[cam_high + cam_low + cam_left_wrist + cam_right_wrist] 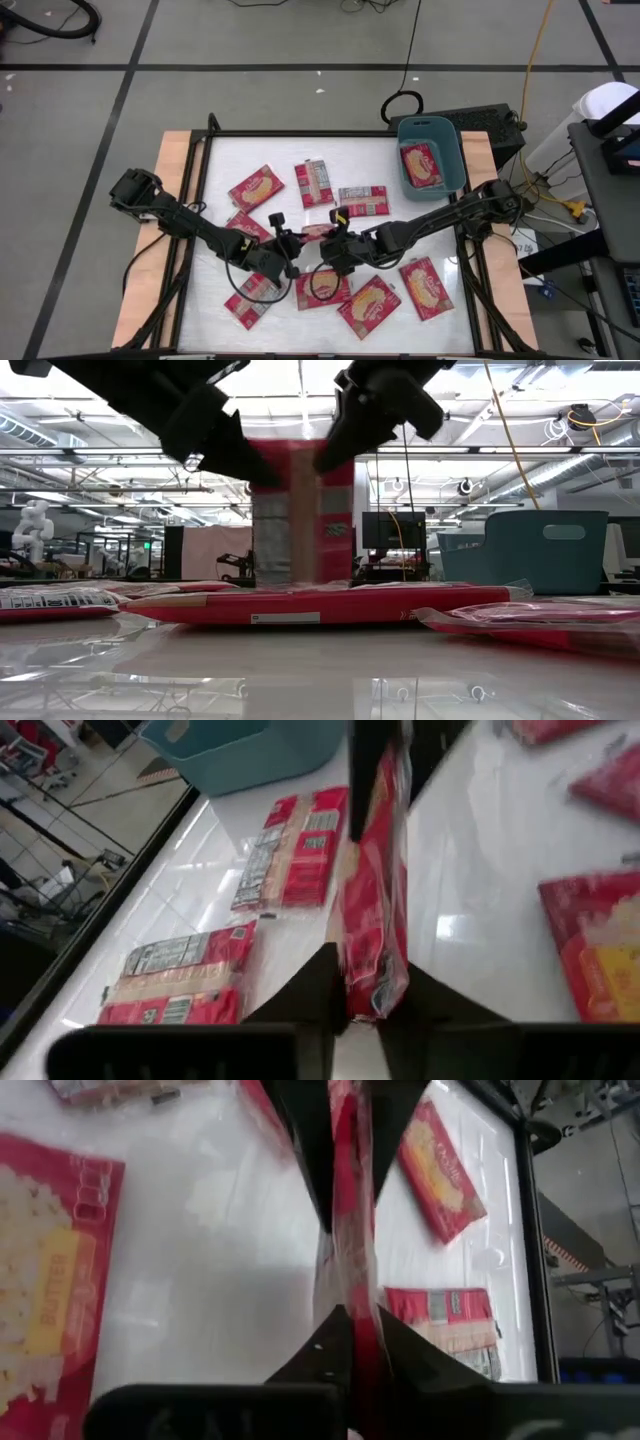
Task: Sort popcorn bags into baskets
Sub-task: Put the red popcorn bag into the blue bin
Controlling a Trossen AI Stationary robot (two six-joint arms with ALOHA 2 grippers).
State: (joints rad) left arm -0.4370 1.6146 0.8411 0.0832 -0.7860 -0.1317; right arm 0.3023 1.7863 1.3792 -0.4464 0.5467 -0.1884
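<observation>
Above the middle of the worktop (pixel 215 160), my right pincer (pixel 335 243) and my left pincer (pixel 290 245) both pinch one popcorn bag (pixel 300 510) upright; the teal basket (pixel 452 160) stands at the far right corner.

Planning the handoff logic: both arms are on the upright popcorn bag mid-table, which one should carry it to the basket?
Right, probably. The right end effector is shut on the upright popcorn bag, and its arm reaches in from the side where the teal basket sits. The left end effector also pinches the bag but is farther away.
</observation>
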